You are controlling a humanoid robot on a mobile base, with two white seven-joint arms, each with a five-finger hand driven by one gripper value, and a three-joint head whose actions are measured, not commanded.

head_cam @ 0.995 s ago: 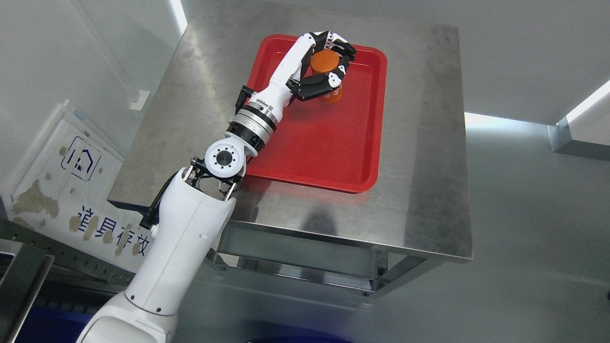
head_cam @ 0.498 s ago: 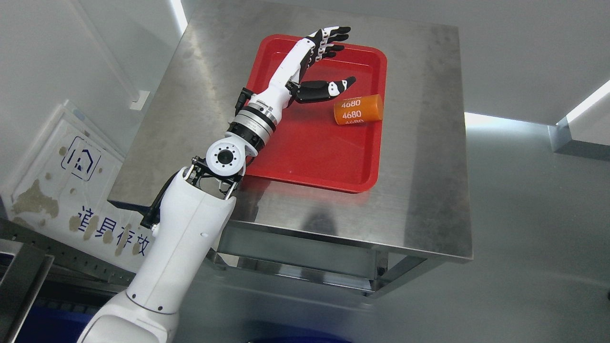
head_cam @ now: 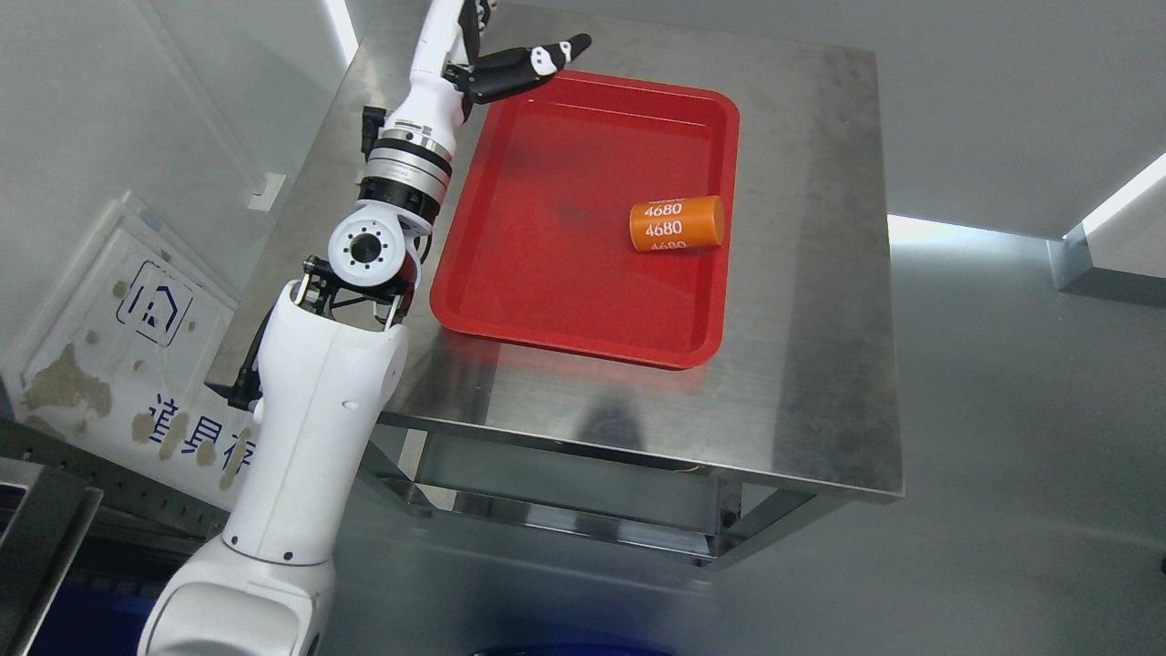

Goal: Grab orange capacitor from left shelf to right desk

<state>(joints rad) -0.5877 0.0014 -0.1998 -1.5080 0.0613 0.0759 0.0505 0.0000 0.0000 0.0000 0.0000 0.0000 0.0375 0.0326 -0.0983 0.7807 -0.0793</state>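
Left robot hand (head_cam: 483, 55), fingers spread and empty, above the far-left corner of the red plastic tray (head_cam: 510, 273); orange cylindrical capacitor (head_cam: 677, 223) lies on its side inside, well apart.

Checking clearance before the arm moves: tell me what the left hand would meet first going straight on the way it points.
Probably nothing: the left hand points up-right above the red tray's far rim. Depth unclear.

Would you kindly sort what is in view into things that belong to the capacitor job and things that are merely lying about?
Part of the job:
- orange capacitor, lying on its side in the tray
- red tray
- steel desk
- left hand, open, at the tray's far left corner

Just lying about:
- white sign board on the floor, left
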